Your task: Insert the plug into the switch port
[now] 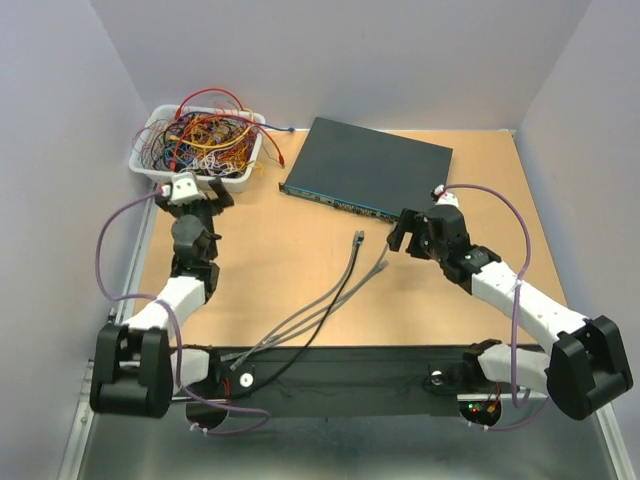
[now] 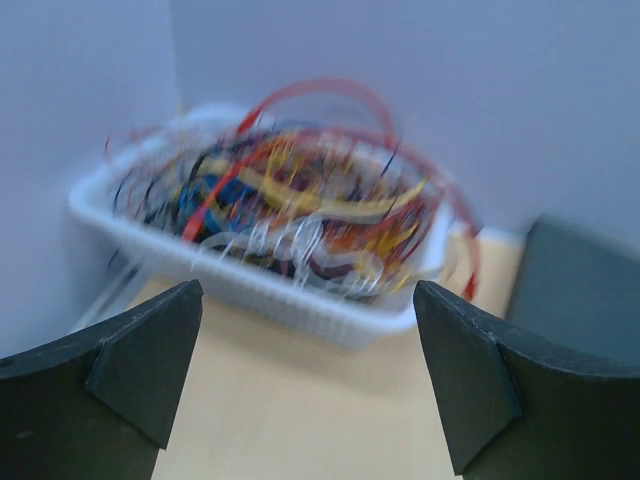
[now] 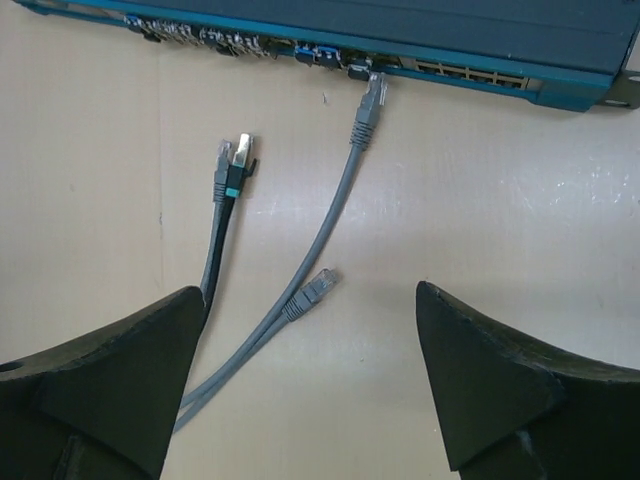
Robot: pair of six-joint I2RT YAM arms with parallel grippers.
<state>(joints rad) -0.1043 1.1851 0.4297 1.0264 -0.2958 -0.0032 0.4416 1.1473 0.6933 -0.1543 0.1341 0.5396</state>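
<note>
At the far centre of the table [image 1: 290, 265], the switch [image 1: 368, 165] lies flat with its teal port row facing the arms. In the right wrist view the grey plug [image 3: 371, 98] lies on the table with its tip at that row. Whether it touches a port or stops just short cannot be told, but it does not look seated. The right gripper [image 3: 308, 300] hovers near the front edge, jaws wide apart and empty. Recommended procedure: descend over the plug body, close across its flat sides, and lift only enough to clear the table. Align the plug square with a free port and push straight in, since an angled entry is likely to jam against the port frame. Keep the fingers off the neighbouring leads: the black cable plug [image 3: 232, 165] lies to the left in that view and a second grey plug [image 3: 318, 286] lies nearer the gripper, both apart from the switch. The left gripper [image 2: 308, 290] is likewise open and empty, facing the white tray [image 2: 300, 310] at the far left. The tray holds a loose tangle of coloured wires [image 2: 300, 210], heaped above its rim, with a few strands trailing over the wall; it has no part in this step.
</note>
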